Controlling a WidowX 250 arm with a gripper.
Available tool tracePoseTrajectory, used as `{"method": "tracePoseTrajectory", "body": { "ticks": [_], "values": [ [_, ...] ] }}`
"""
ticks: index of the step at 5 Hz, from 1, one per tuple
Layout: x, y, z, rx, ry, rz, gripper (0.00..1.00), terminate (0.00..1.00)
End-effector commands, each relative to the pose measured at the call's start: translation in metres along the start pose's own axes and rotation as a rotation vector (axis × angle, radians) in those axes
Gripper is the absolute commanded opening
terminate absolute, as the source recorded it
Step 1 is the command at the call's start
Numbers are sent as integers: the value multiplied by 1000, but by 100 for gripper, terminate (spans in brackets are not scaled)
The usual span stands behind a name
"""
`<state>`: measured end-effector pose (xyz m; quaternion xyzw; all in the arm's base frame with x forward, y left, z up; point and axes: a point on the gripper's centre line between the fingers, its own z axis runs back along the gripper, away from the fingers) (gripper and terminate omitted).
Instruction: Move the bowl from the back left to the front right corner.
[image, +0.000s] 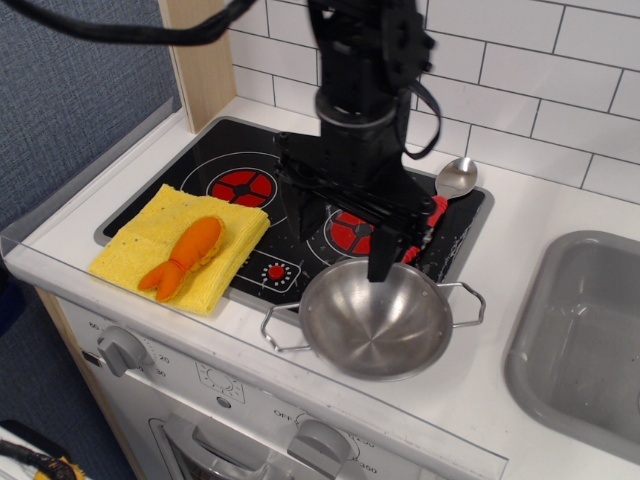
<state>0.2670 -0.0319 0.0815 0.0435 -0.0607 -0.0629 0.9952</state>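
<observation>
The shiny steel bowl (375, 320) sits upright on the front right corner of the black cooktop (235, 150), overhanging its grey front rim. One wire loop handle points left, the other right. My gripper (340, 252) hangs just behind and above the bowl's back rim. Its jaws stand spread apart, with one fingertip (380, 268) right at the rim and the other over the glass to the left. Nothing is held between them.
A red-handled metal spoon (428, 215) lies along the cooktop's right side, partly behind my gripper. A yellow cloth (215, 235) with an orange toy (185, 255) covers the front left. A grey sink (590, 330) is to the right. A tiled wall stands behind.
</observation>
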Motion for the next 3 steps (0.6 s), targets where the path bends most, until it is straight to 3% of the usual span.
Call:
{"method": "tracePoseTrajectory", "body": {
  "ticks": [1,2,3],
  "values": [
    [-5,55,-4,16,-38,-40,100,0],
    [-5,55,-4,16,-38,-40,100,0],
    [-5,55,-4,16,-38,-40,100,100]
  ]
}}
